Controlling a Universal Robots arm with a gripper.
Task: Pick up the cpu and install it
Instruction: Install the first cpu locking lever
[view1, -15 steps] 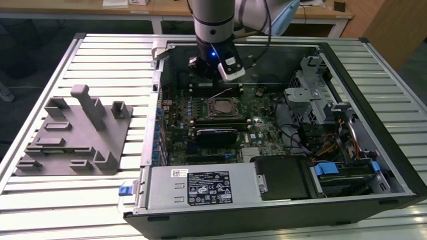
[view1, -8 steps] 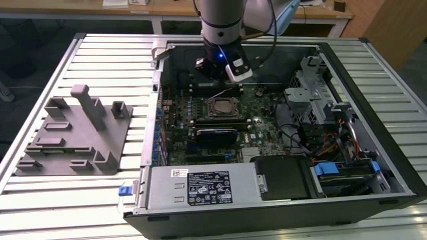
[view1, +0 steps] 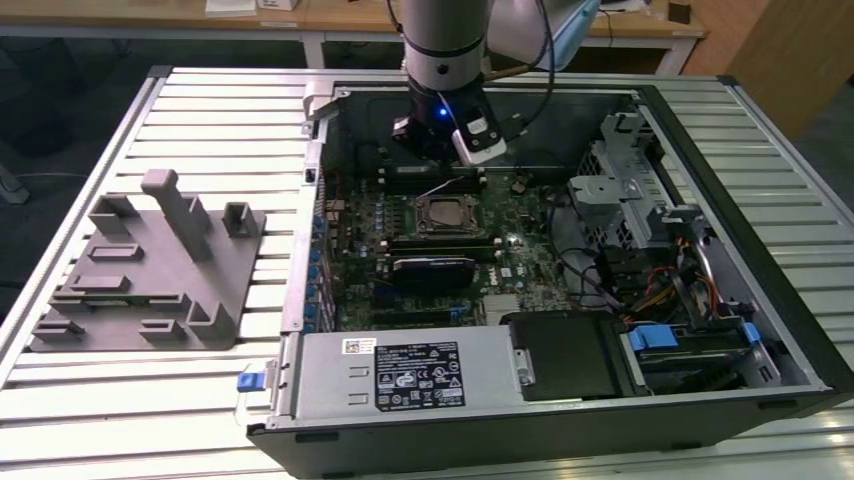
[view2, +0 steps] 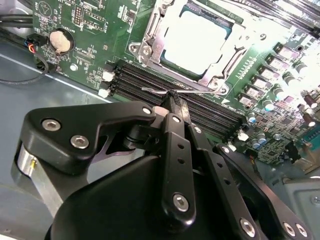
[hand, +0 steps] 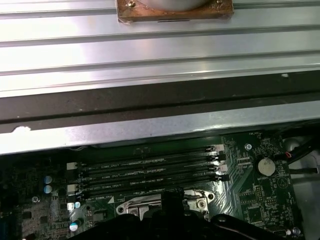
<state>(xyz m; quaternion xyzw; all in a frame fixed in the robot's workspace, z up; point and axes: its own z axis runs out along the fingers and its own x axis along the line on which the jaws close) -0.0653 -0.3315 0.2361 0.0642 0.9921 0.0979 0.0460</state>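
The cpu (view2: 197, 42), a flat square chip with a pale silvery top, lies in the motherboard socket (view2: 150, 37) with the metal frame around its edges. In the exterior view the cpu (view1: 445, 213) sits mid-board inside the open computer case. My gripper (view2: 172, 97) hangs just beside the socket, over the black memory slots (view2: 200, 107). Its black fingers (view2: 175, 135) are pressed together, and their tips touch the thin wire socket lever (view2: 152, 90). In the exterior view the gripper (view1: 430, 165) is just behind the socket.
A grey moulded fixture (view1: 147, 270) stands on the slatted table at the exterior view's left. Inside the case are a power supply (view1: 400, 375), a drive cage (view1: 627, 180) and cables (view1: 667, 290). A coin battery (view2: 60, 41) lies near the slots. The case wall (hand: 150, 127) runs close by.
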